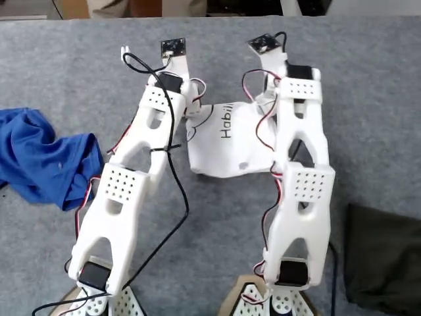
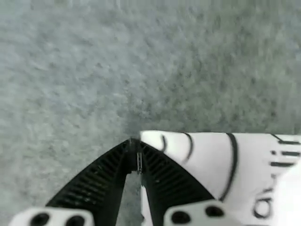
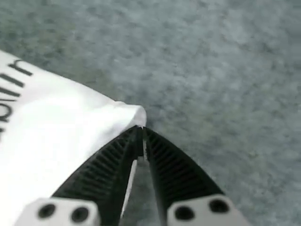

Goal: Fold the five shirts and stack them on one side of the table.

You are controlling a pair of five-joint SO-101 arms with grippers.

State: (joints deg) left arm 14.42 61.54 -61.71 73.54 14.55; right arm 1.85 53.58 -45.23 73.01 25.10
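The left gripper (image 2: 135, 143) and right gripper (image 3: 141, 129) each pinch a tiny corner of the white cloth shirt with black letters (image 1: 230, 148), mid-frame. One corner could slip out because the bite is so small, and the fold would go crooked.

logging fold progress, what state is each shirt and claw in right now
white fabric shirt with black lettering: partly folded, gripped at two corners
blue fabric shirt: crumpled, unfolded
dark fabric garment: lying flat, looks folded
left claw: shut on white shirt
right claw: shut on white shirt
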